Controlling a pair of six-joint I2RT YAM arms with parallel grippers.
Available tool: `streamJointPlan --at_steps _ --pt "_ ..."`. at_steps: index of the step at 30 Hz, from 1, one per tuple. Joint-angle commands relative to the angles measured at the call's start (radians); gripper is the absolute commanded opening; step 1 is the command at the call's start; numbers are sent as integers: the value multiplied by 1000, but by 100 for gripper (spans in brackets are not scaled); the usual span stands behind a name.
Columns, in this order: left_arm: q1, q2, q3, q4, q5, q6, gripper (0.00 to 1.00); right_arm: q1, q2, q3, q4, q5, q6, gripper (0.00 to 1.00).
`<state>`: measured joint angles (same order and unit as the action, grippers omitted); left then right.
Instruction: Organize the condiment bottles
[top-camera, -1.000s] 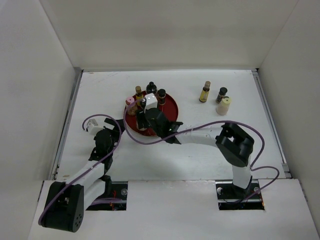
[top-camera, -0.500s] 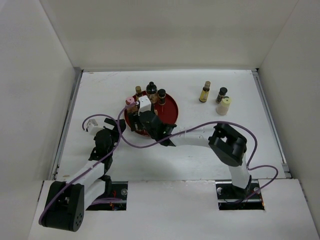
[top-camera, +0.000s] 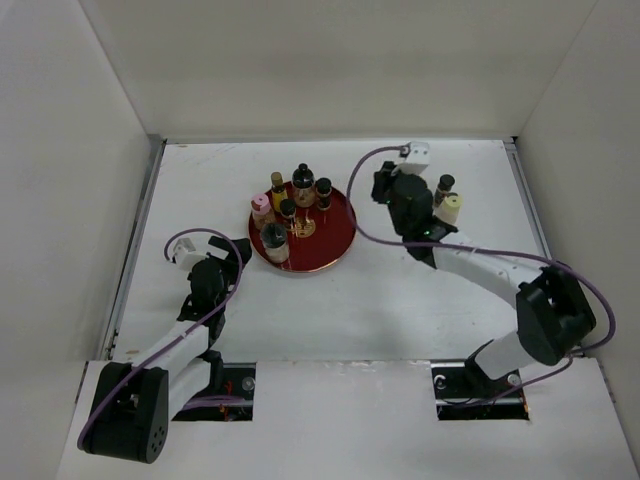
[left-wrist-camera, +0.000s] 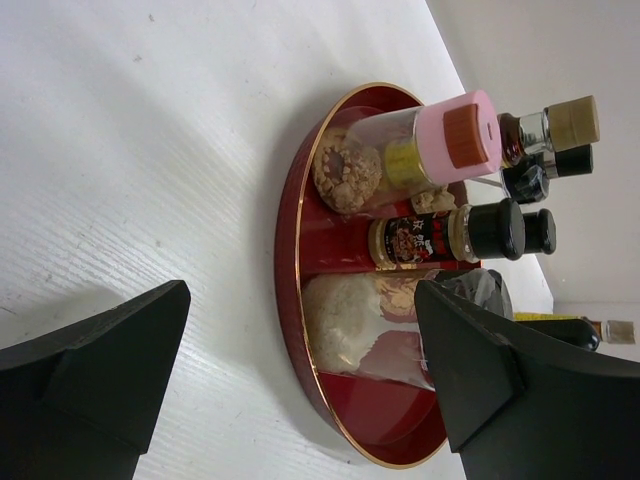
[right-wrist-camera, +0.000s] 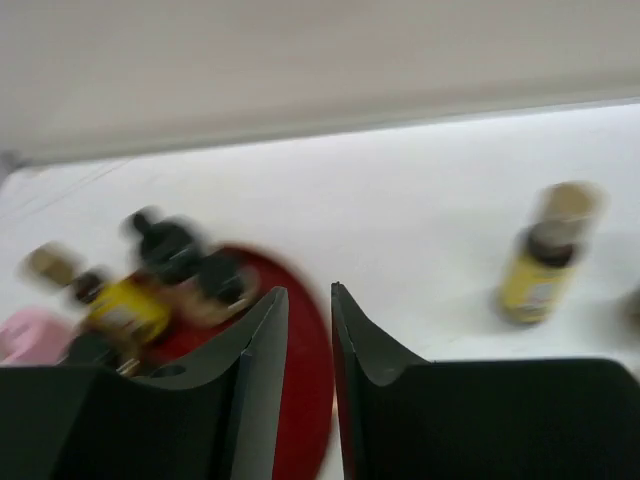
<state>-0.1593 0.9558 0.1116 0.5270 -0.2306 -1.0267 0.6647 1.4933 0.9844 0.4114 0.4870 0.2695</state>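
Note:
Several condiment bottles stand on the round red tray (top-camera: 335, 240): a pink-capped jar (top-camera: 262, 209), a yellow bottle (top-camera: 277, 186), dark bottles (top-camera: 302, 180) and a dark-lidded jar (top-camera: 274, 240). Right of the tray stand a dark-capped bottle (top-camera: 443, 186) and a pale yellow-capped one (top-camera: 450, 209). My right gripper (top-camera: 382, 183) hovers between tray and these, its jaws a narrow gap apart with nothing in them (right-wrist-camera: 310, 293). In the right wrist view a yellow bottle (right-wrist-camera: 543, 262) stands to its right. My left gripper (top-camera: 216, 262) rests wide open left of the tray (left-wrist-camera: 285, 270), empty (left-wrist-camera: 300, 300).
White walls close in the table on the left, back and right. A purple cable loops from each arm over the table. Metal rails (top-camera: 138, 235) run along the table's side edges.
My right arm has swung away from the tray's left side toward the back right, and its jaws widened, then narrowed. The dark-lidded jar stays on the tray. The left arm is unmoved.

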Motion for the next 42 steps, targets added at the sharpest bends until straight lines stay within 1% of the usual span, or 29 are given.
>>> streamJointPlan --at_steps 1,2,3,4,5,8,11,17,26,30,33,37,38,42 --pt "4 -5 19 42 -3 -6 100 -131 4 38 -80 -2 -7 36" --pt "4 3 22 42 0 -6 100 -174 24 71 -123 -10 -35 43" --pt "4 6 23 42 5 -7 100 -211 48 104 -161 -11 -56 53" --pt "4 8 25 42 8 -7 100 -240 74 137 -193 -11 -73 59" --pt "2 5 25 42 8 -7 100 -263 97 163 -215 -8 -84 64" --pt "2 0 23 42 -4 -3 100 -314 159 221 -249 -13 -93 75" --pt "1 15 26 44 5 -7 100 -346 208 267 -261 -34 -93 79" --pt "-4 27 28 47 3 -7 100 -379 291 356 -306 -83 -102 77" --pt "-6 40 33 54 10 -9 100 -374 341 385 -303 -96 -98 63" --pt "-4 32 26 59 5 -9 100 -374 349 375 -307 -96 -90 61" --pt "-3 32 26 59 11 -9 100 -374 355 372 -307 -91 -84 55" --pt "-1 27 25 59 5 -9 100 -374 361 379 -318 -91 -81 42" --pt "1 31 25 59 8 -9 100 -374 361 382 -324 -88 -79 37" --pt "1 20 25 57 7 -6 100 -365 317 361 -307 -59 -69 28"
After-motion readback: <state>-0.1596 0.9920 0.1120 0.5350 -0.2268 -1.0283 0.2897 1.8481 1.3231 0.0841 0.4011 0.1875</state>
